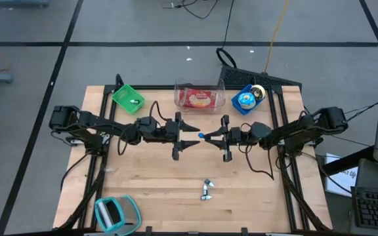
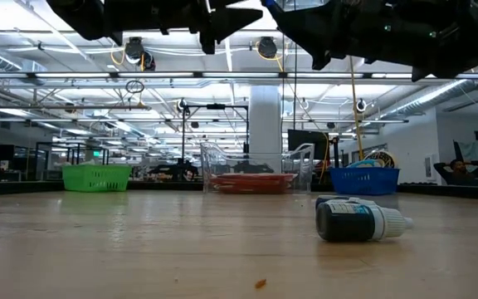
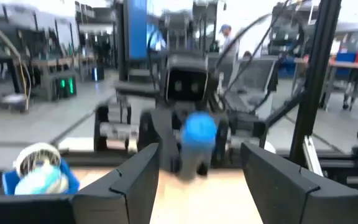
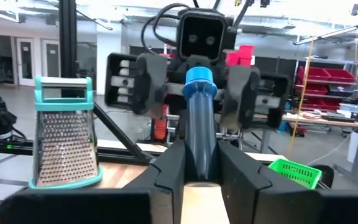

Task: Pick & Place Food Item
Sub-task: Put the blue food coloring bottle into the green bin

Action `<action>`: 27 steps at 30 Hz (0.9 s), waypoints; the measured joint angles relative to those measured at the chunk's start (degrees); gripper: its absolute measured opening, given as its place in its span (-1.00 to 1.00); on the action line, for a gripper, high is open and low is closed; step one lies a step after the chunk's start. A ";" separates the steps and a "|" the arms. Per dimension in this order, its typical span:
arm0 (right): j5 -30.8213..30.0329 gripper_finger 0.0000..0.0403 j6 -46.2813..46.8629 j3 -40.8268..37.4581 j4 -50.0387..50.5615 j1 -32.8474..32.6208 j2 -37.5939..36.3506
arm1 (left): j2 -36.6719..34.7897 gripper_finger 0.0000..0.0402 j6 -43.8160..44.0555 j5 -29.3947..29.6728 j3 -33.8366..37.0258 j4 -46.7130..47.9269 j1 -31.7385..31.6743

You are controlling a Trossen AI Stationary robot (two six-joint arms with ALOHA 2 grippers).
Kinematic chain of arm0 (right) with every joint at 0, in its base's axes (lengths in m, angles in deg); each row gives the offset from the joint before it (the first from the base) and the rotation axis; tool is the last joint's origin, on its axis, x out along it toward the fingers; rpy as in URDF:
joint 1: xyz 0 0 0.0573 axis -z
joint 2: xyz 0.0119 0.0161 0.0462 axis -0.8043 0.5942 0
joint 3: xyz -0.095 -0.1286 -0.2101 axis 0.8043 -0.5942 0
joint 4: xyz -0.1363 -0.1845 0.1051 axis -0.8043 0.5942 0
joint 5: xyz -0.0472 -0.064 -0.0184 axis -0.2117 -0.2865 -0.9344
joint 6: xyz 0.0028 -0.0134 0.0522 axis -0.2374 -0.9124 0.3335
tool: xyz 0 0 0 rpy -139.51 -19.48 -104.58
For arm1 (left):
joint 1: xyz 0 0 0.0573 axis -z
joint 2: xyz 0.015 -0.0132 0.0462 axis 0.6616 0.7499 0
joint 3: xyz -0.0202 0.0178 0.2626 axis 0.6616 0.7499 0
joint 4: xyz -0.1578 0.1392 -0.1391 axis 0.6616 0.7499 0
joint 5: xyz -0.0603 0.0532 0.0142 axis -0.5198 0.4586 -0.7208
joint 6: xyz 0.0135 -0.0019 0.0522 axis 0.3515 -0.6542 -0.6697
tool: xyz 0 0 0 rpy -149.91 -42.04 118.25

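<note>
Two dark robot arms meet above the middle of a wooden table [image 1: 149, 190], seen from overhead. The right gripper [image 1: 210, 136] holds a dark tube with a blue cap [image 1: 201, 136], cap end pointing at the left gripper [image 1: 190, 134], whose jaws stand wide apart just beside that cap. Behind the tube, along the far edge of the table, sit a green basket [image 1: 128, 98], a clear bin [image 1: 199, 96] holding a red packet, and a blue basket [image 1: 247, 99]. Nearer than the tube lie two small bottles [image 1: 207, 190] and, at the near left corner, a teal grater [image 1: 113, 212].

Level with the table top, both arms hang overhead, well above the wood. The small bottles lie on their sides in the foreground; the three containers line the far edge.

From the left wrist, the blue cap [image 3: 198, 129] floats between the open fingers [image 3: 135, 180] but does not yet touch them.

From the right wrist, the tube [image 4: 201, 124] is clamped between that arm's own jaws, pointing at the left gripper opposite; the grater [image 4: 64, 132] stands upright off to one side.

Judging from this, a hand-over in mid-air is under way. The left jaws would next need to advance over the cap and close before the right jaws let go.
</note>
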 joint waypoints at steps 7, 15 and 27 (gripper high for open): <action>0.12 -0.67 0.00 0.00 0.02 -0.04 -0.02 | 1.25 0.13 -0.69 0.63 -0.20 -1.07 0.33; -0.01 -0.64 0.16 0.00 0.51 -0.04 -0.02 | 5.54 0.13 -1.69 0.35 -4.71 -1.50 0.22; 0.10 -0.64 0.00 0.00 1.24 -0.04 -0.02 | 6.14 0.13 -3.20 0.19 -5.55 -0.50 -0.07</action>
